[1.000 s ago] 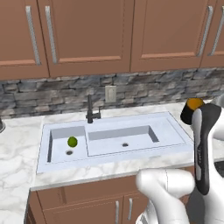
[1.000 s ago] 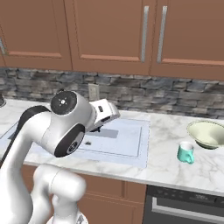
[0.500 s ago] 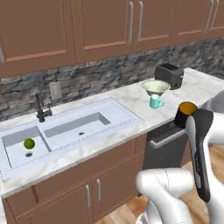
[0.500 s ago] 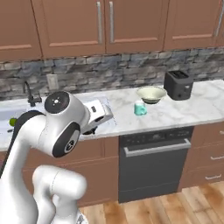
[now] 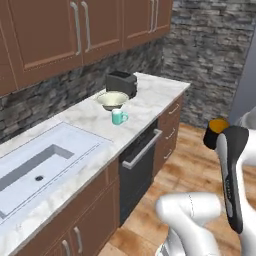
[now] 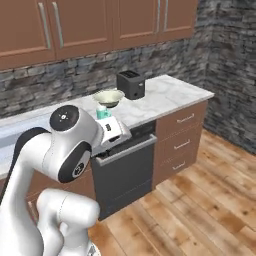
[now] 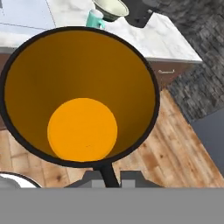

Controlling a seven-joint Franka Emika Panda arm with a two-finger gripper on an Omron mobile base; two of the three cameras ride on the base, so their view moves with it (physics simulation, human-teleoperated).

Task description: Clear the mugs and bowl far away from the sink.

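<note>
The black mug with the orange inside [image 7: 82, 96] looms close in the hand view, its handle pinched in my shut gripper [image 7: 106, 174]. From the left base view this mug [image 5: 216, 133] hangs off the counter, over the wooden floor, at the end of my arm. The teal mug [image 5: 118, 117] [image 6: 102, 113] [image 7: 94, 18] stands on the marble counter just in front of the pale bowl [image 5: 113, 100] [image 6: 108, 97] [image 7: 111, 8]. The sink [image 5: 40, 160] [image 7: 26, 13] lies to their left.
A black toaster [image 5: 121, 82] [image 6: 131, 84] stands behind the bowl. Bare marble counter [image 5: 157, 95] runs right of it to the stone corner wall. A dishwasher front [image 6: 125, 170] and drawers sit below; wooden floor [image 6: 200, 210] spreads to the right.
The whole scene has slid left as the base turned to the right; the sink is now at the far left. The black mug stays in my shut gripper.
</note>
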